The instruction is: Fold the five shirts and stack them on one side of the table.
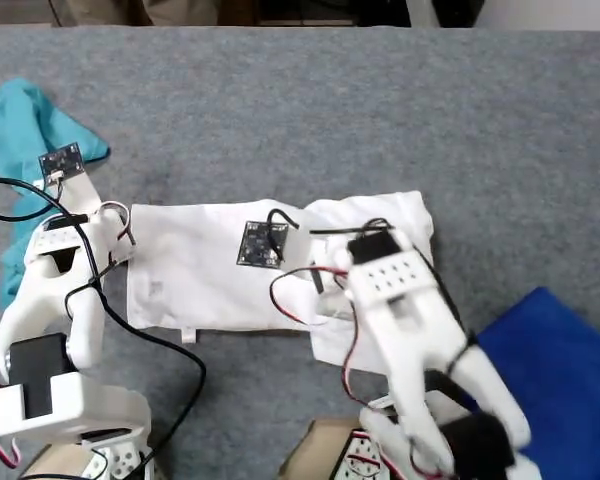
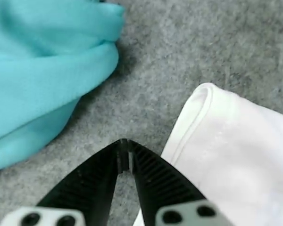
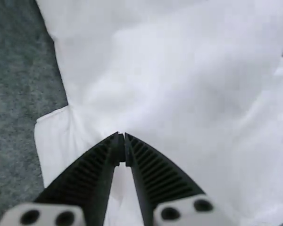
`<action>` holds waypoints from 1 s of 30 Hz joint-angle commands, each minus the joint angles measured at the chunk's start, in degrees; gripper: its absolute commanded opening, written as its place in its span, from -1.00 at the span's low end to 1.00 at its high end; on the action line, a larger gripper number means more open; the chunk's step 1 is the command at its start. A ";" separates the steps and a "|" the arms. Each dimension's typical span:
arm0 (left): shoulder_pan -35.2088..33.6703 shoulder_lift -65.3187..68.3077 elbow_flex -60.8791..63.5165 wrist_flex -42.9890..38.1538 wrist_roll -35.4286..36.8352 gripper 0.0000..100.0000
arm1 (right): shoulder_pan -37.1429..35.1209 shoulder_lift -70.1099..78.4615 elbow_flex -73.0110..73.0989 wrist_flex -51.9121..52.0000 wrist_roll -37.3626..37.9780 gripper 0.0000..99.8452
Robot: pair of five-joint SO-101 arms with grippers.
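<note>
Standing over the grey counter (image 1: 330, 110), I see a white shirt (image 1: 200, 270) lying across its middle. It is spread out mostly flat, with straight edges along its near and far sides. Its end under the right arm (image 1: 410, 310) is more rumpled.

A teal shirt (image 1: 20, 125) sits bunched at the far left corner, partly behind the left arm (image 1: 50, 290). A blue shirt (image 1: 560, 370) lies at the near right edge, well apart from the teal one and just beside the white shirt's rumpled end.

The left claw (image 2: 124, 157) hangs over bare counter between the teal shirt and a rounded, hemmed corner of the white shirt. It is near both, and I cannot tell whether it touches either. Its two black ribbed fingers (image 2: 89, 188) are pressed together at the tips with nothing caught between them.

The right claw (image 3: 121, 141) is low over the white shirt, close to where a short sleeve juts out from the body of the cloth. Its fingers (image 3: 151, 174) meet at the tips as well. I see no fold of fabric pinched between them, though white cloth lies directly beneath.
</note>
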 commanded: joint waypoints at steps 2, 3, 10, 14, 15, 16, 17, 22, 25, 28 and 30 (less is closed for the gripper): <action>-0.53 -0.31 -2.99 0.35 0.26 -0.96 | 1.98 8.04 -0.31 -2.20 0.44 -0.99; -0.53 -0.31 -2.99 0.35 0.26 -0.96 | 2.68 8.75 -0.22 -1.93 0.44 -0.99; -0.53 -0.31 -2.99 0.35 0.26 -0.96 | 5.67 6.37 0.04 6.15 0.44 -0.99; -0.53 -0.31 -2.99 0.26 0.26 -0.96 | 2.77 0.13 0.84 9.23 0.44 -0.99; -0.53 -0.31 -2.99 0.26 0.26 -0.96 | 1.36 -1.10 1.01 9.85 0.44 -0.99; -0.53 -0.31 -2.99 0.26 0.26 -0.96 | -0.22 -2.15 1.19 10.29 0.44 -0.99; -0.53 -0.31 -2.99 0.35 0.26 -0.96 | -1.54 -2.51 1.36 10.37 0.35 -0.99; -0.53 -0.31 -2.99 0.35 0.26 -0.96 | -4.97 0.66 1.80 8.44 -3.52 -0.99; -0.53 -0.31 -2.99 0.35 0.26 -0.96 | -4.97 4.53 1.36 8.62 -3.52 -0.99; -0.53 -0.31 -2.99 0.35 0.26 -0.96 | -5.05 6.29 1.36 11.08 -3.16 -0.99; -0.53 -0.31 -2.99 0.35 0.26 -0.96 | -6.73 5.58 1.01 14.68 -3.08 -0.99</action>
